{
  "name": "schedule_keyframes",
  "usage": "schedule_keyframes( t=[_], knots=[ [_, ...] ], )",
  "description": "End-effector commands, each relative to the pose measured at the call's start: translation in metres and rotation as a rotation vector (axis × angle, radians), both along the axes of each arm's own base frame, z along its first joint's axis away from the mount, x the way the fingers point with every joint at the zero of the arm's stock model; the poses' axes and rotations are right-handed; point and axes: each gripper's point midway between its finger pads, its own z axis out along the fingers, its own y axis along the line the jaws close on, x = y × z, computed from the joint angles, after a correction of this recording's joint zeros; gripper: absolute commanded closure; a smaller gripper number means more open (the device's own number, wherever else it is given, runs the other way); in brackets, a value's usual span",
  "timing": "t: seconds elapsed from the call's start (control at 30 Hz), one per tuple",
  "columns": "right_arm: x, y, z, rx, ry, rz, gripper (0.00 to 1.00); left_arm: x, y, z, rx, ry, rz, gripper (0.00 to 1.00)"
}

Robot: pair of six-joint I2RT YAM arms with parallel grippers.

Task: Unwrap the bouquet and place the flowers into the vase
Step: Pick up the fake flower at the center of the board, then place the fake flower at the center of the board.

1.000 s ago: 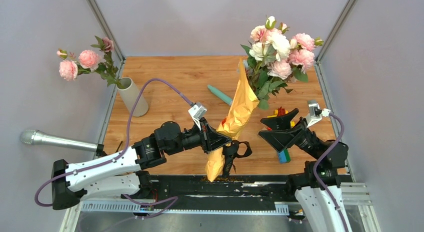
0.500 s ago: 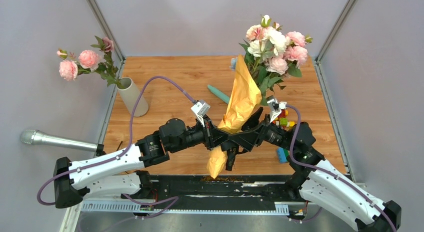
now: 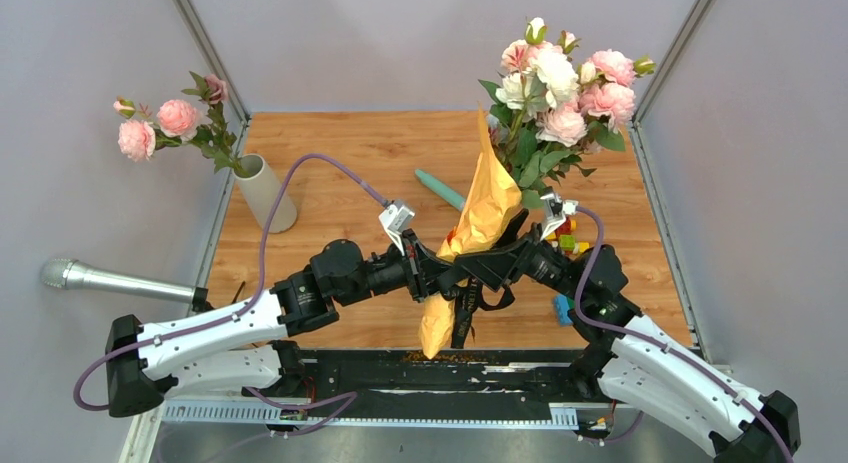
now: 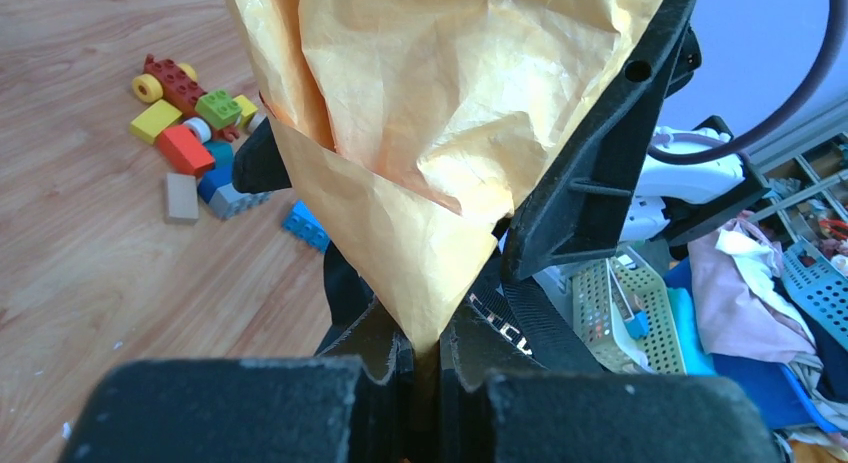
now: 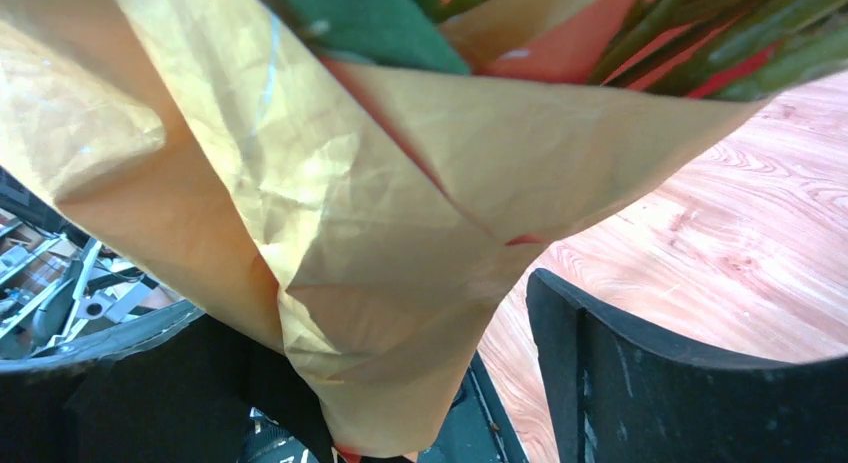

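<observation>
Orange paper on the bouquet [image 3: 485, 208] hides its stems and my fingertips from above. It stands tilted at near centre, my left gripper [image 4: 420, 353] pinched tight on its low paper, my right gripper [image 5: 400, 383] gaping wide astride the wrap. Beyond lie toy blocks [image 3: 562, 238] and a teal stick [image 3: 438, 188]; the vase [image 3: 265, 193] stands far left

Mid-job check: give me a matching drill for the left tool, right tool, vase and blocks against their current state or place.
1. left tool
2. right tool
3. vase
4. blocks

A. open, jaws either side of the bouquet's paper
B. far-left corner of the table, pink flowers in it
C. loose on the table's right side
D. shut on the bouquet's paper

Pairs: 1-D, 2-A, 3-B, 4-C
</observation>
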Motion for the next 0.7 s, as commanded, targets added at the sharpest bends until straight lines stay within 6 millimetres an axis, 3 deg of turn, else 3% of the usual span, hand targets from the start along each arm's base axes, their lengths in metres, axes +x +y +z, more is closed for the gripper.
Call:
schedule_keyframes(
  t=[0.0, 0.37, 0.6, 0.67],
  knots=[
    [-0.005, -0.001, 0.024, 0.081, -0.050, 0.012, 0.11, -0.011, 0.009, 0.074, -0.254, -0.124, -0.033, 1.00],
    [-0.011, -0.001, 0.039, 0.117, -0.065, 0.042, 0.44, -0.008, 0.002, 0.059, -0.216, -0.138, -0.041, 1.00],
    [-0.009, -0.001, 0.039, 0.104, -0.051, 0.037, 0.90, 0.001, -0.001, 0.046, -0.175, -0.136, -0.046, 1.00],
    [-0.008, -0.003, 0.037, 0.087, -0.055, 0.022, 1.00, 0.008, 0.002, 0.028, -0.085, -0.128, -0.030, 0.98]
  ],
)
